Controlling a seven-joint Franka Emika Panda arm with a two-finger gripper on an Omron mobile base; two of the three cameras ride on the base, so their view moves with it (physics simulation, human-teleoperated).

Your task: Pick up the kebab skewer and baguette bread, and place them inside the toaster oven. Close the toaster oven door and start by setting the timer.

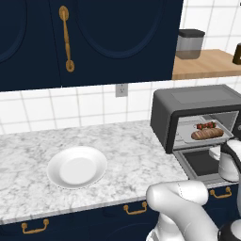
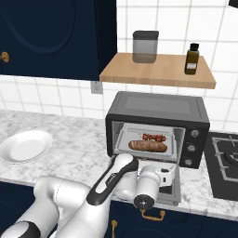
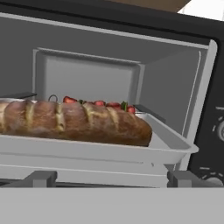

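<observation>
Lying on a pale tray (image 3: 170, 146) inside the toaster oven (image 2: 158, 111), the baguette bread (image 2: 148, 146) is seen lengthwise near the tray's front edge. The kebab skewer (image 2: 154, 137) is placed just behind it, parallel, toward the far wall. The toaster oven door (image 1: 203, 163) is folded down flat toward the near side, over the marble bench (image 1: 127, 150). The arm's hand is positioned low in front of the open cavity, above the lowered door; the tool is recorded as spread wide, with nothing held. A white plate (image 1: 76, 166) is noted well to the left on the bench. Knobs (image 2: 194, 134) are located on the oven's right side.
</observation>
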